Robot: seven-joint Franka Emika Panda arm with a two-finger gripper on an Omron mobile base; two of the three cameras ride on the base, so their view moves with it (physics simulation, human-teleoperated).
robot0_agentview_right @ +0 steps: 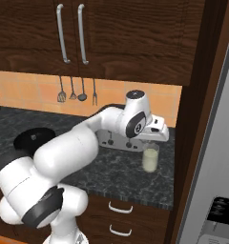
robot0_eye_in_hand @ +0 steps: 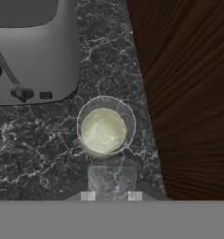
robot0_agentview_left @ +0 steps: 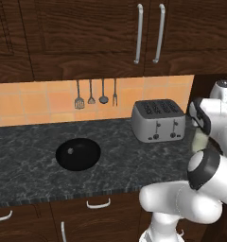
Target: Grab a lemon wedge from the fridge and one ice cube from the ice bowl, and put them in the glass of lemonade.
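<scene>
The glass of lemonade [robot0_eye_in_hand: 106, 126] stands on the dark counter between the toaster and a wooden side panel, also seen as the glass [robot0_agentview_right: 150, 158] and the glass [robot0_agentview_left: 199, 142]. My gripper [robot0_eye_in_hand: 111, 196] hangs right above it, shut on a clear ice cube [robot0_eye_in_hand: 111, 179] held between the fingertips [robot0_eye_in_hand: 88, 196]. From the right base view the gripper [robot0_agentview_right: 146, 143] sits just over the glass rim. The black ice bowl [robot0_agentview_left: 78, 153] lies far to the left on the counter, and the bowl [robot0_agentview_right: 33, 137] is partly behind my arm. The grey fridge [robot0_agentview_right: 216, 181] fills the right edge. The lemon wedge is out of view.
A silver toaster [robot0_agentview_left: 158, 120] stands close to the left of the glass, toaster [robot0_eye_in_hand: 34, 51]. A dark wood panel [robot0_eye_in_hand: 188, 93] rises right beside the glass. Utensils [robot0_agentview_left: 91, 94] hang on the tiled wall. Upper cabinets [robot0_agentview_left: 148, 33] are overhead.
</scene>
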